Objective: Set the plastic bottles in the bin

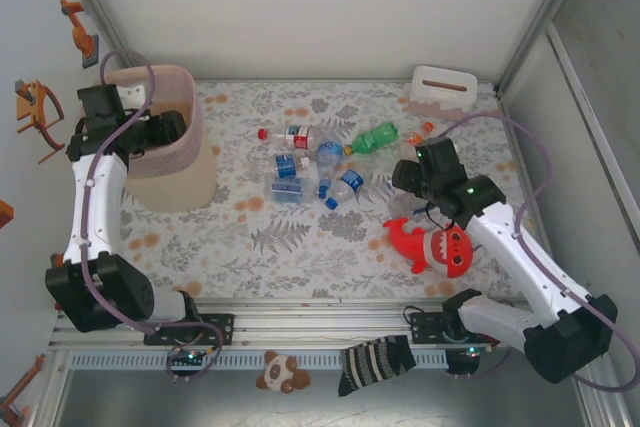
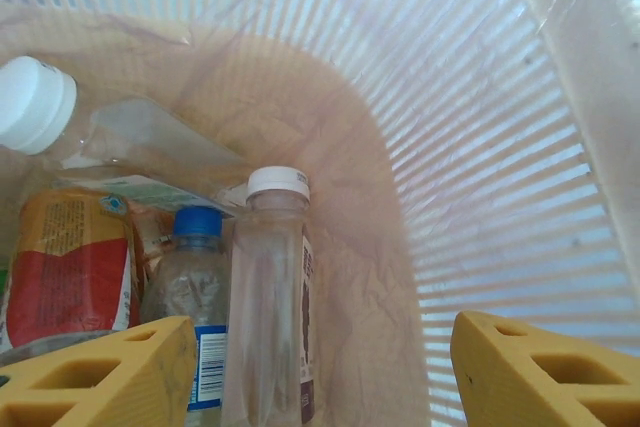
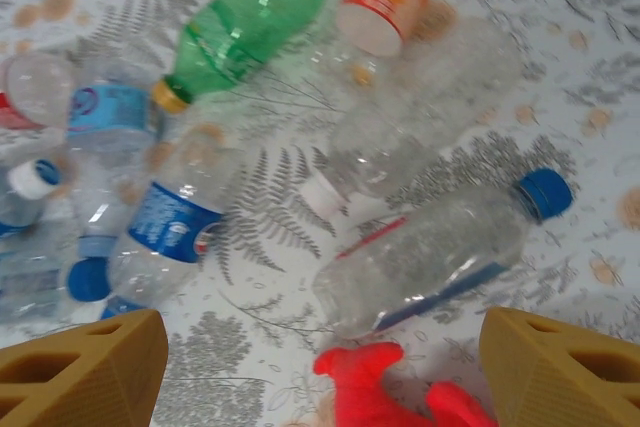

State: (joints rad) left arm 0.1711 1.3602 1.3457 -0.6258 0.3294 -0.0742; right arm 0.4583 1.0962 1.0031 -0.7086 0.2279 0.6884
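The bin, a tall pink basket, stands at the far left of the table. My left gripper hangs inside its rim, open, nothing between the fingers. Below it in the bin lie several plastic bottles: a clear white-capped one, a blue-capped one and a red-labelled one. More bottles lie scattered mid-table, among them a green one. My right gripper hovers open above a clear blue-capped bottle, apart from it.
A red shark plush lies just near of the right gripper, its tail between the fingers' line. A small white slotted box sits at the back right. A striped sock and small plush lie on the front rail.
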